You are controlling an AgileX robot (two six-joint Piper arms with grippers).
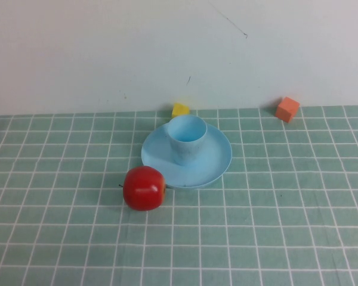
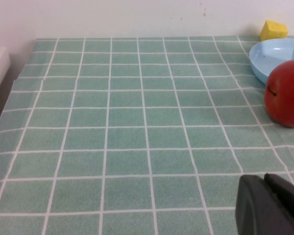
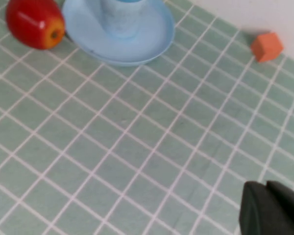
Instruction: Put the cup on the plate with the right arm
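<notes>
While the cup (image 1: pixel 186 139) stands on the plate (image 1: pixel 218 161), both grippers' (image 2: pixel 272 205) (image 3: pixel 274 208) cropped fingers look closed, empty.

left gripper (image 2: pixel 272 205): matte black, rounded | right gripper (image 3: pixel 274 208): matte black, rounded

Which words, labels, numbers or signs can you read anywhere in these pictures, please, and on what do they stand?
None can be read.
The cup, standing on the plate, is plain light blue, as is the plate.
The apple, yellow block, orange block and checked tablecloth show no text.
The left gripper and right gripper, each raised over the cloth away from the plate, carry no visible markings.
</notes>
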